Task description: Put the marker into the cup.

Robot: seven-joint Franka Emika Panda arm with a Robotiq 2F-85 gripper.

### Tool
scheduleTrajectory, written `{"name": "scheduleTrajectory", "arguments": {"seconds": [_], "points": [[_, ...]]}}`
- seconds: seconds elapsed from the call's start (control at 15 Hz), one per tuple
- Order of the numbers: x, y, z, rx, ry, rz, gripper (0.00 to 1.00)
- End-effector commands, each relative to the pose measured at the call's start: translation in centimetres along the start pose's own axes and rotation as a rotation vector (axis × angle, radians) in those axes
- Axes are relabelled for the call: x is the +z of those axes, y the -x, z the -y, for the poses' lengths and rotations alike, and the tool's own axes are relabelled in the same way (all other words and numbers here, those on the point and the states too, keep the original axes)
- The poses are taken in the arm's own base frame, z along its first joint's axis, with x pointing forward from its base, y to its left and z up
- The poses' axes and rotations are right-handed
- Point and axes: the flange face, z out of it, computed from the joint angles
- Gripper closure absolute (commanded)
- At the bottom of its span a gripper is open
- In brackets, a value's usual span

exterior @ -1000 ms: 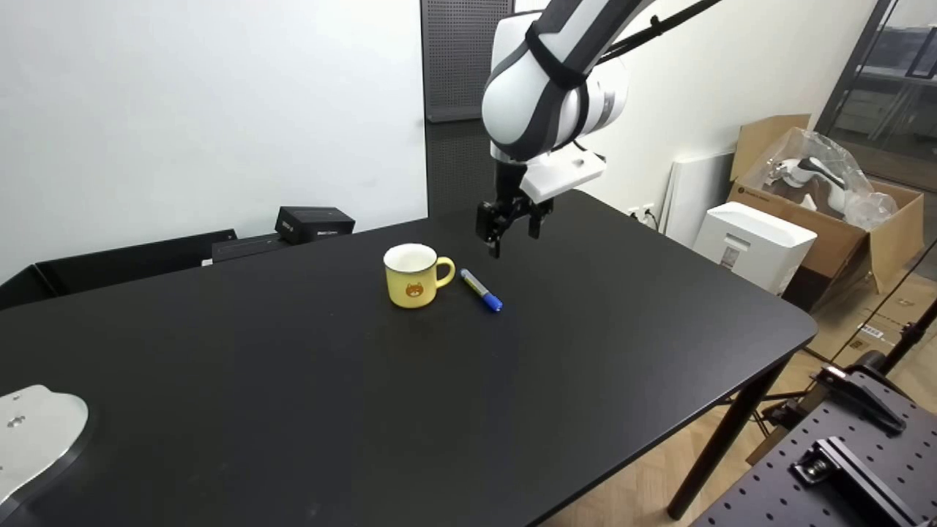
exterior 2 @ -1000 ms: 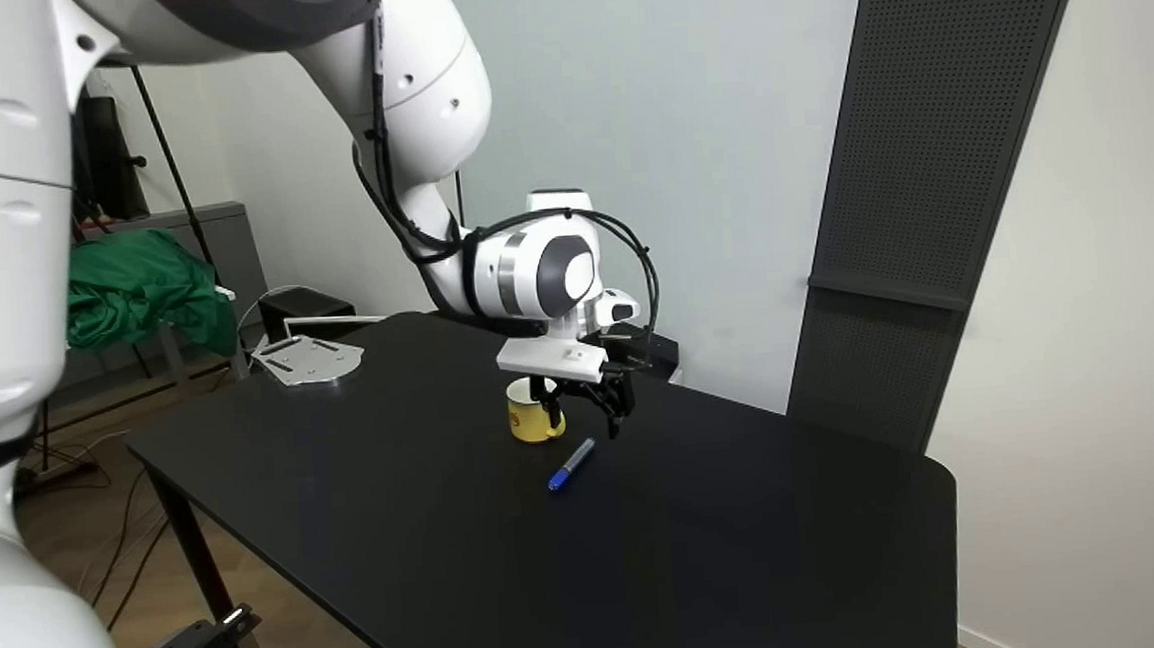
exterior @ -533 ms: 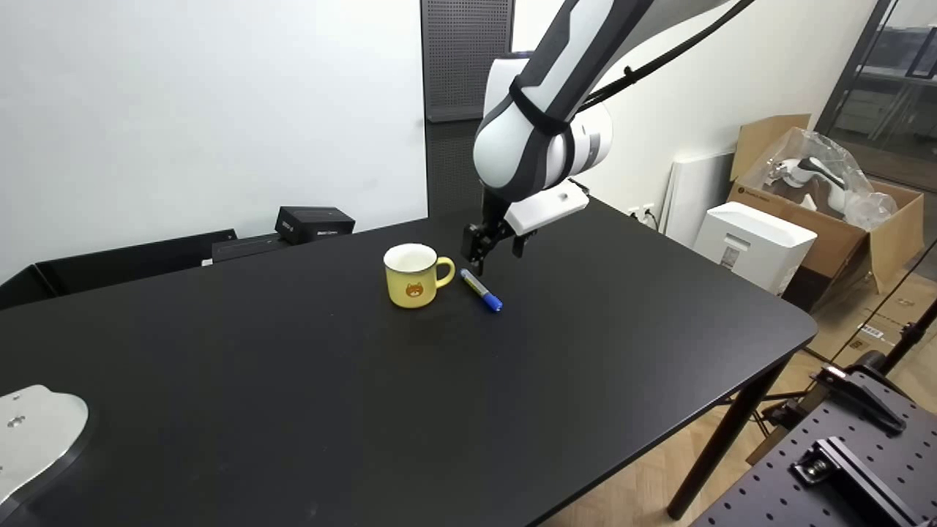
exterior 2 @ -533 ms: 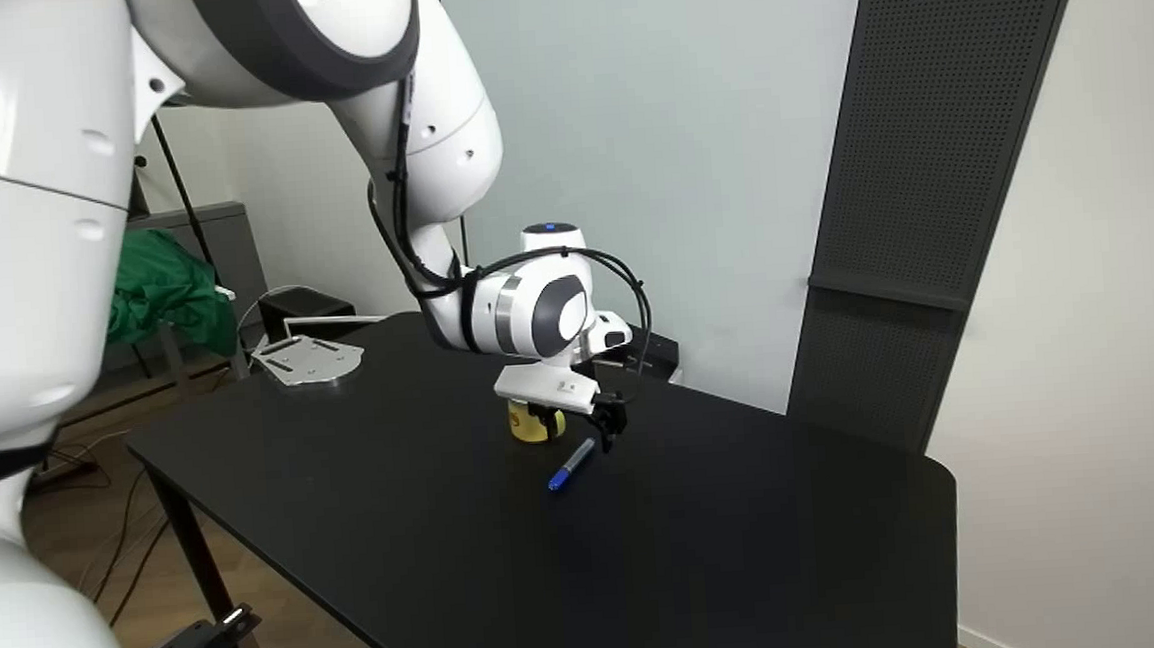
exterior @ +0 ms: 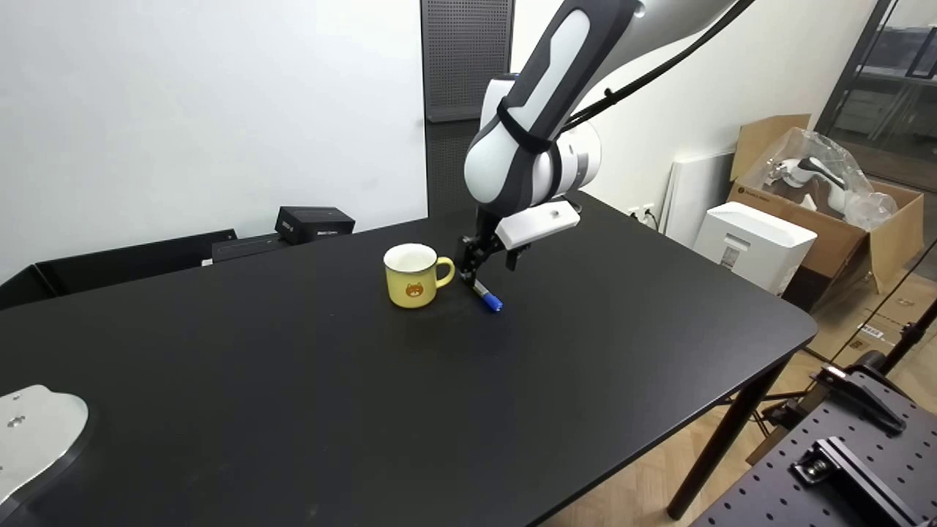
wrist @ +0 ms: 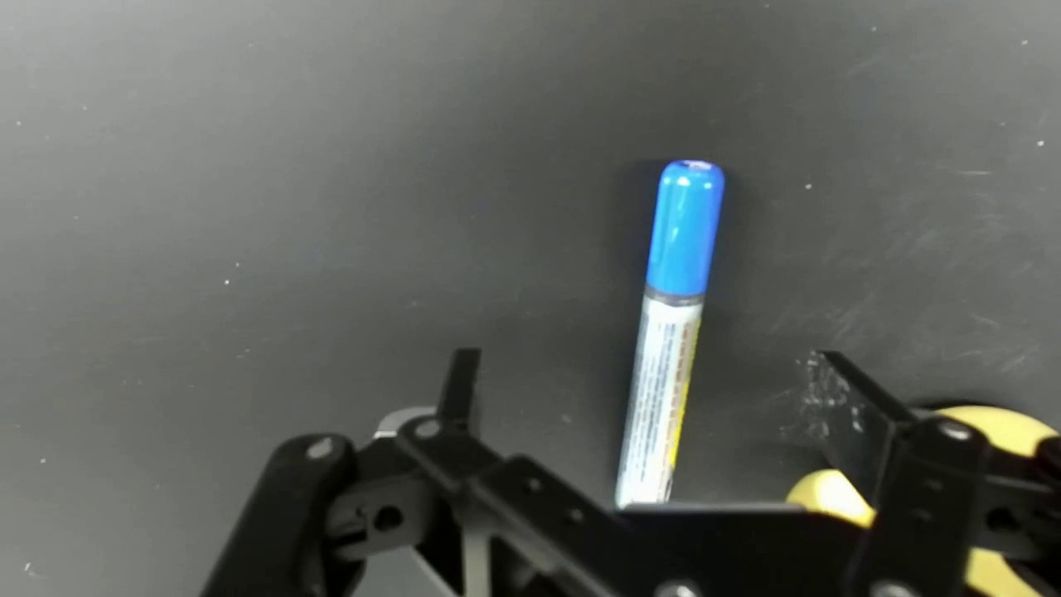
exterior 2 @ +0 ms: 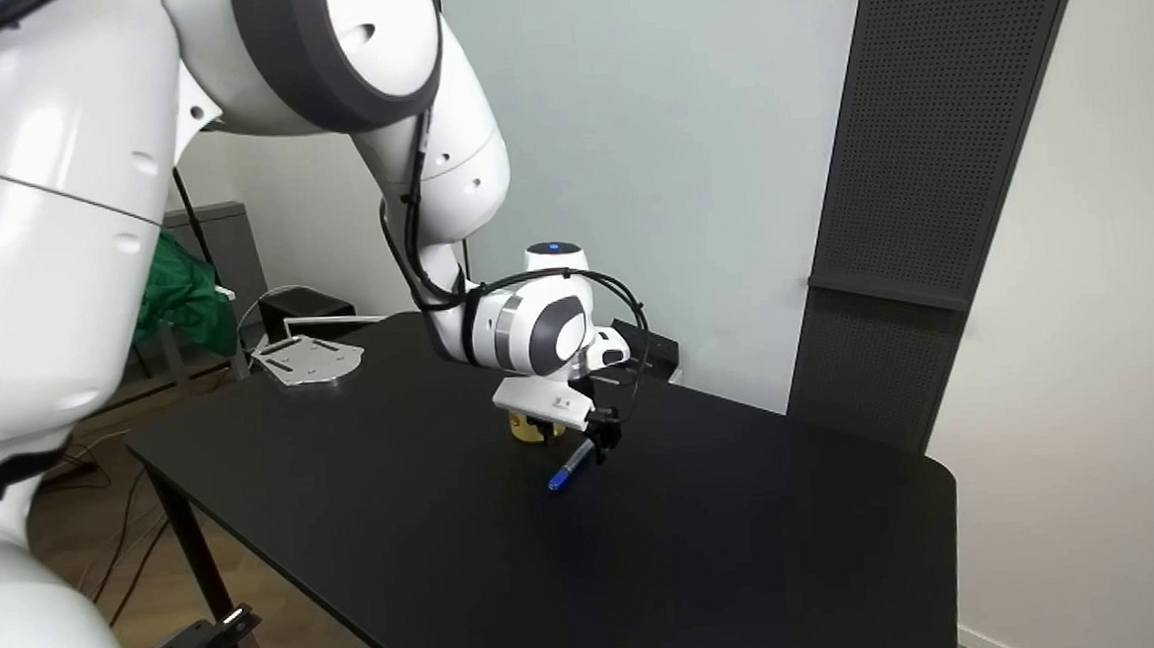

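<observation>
The marker (exterior: 489,298) lies flat on the black table beside the cup's handle; it also shows in an exterior view (exterior 2: 560,478). In the wrist view the marker (wrist: 670,348) has a blue cap and a white barrel, its rear end hidden by the gripper body. The yellow cup (exterior: 410,284) stands upright; my arm mostly covers it in an exterior view (exterior 2: 523,430). Its handle and part of its side show at the lower right in the wrist view (wrist: 999,427). My gripper (wrist: 648,356) is open and low over the table, its fingers apart on either side of the marker's barrel, not touching it.
The black table (exterior: 293,410) carries a silver plate (exterior: 36,439) at one end. Black boxes (exterior: 315,224) stand by the wall. The cup is close beside one finger. A cardboard box (exterior: 827,219) and a white case (exterior: 754,245) are on the floor beyond the table.
My gripper has come down toward the table and shifted slightly toward the cup, over the marker's rear part. The marker and cup have not moved.
</observation>
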Motion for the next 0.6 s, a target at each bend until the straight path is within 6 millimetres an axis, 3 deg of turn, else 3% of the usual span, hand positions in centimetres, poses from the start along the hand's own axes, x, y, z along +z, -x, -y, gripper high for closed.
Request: {"name": "scheduleTrajectory", "arguments": {"seconds": [0.0, 0.53], "points": [[0.8, -0.9, -0.2, 0.029, -0.007, 0.004, 0.32], [2.5, -0.8, -0.4, 0.04, -0.013, 0.035, 0.87]]}}
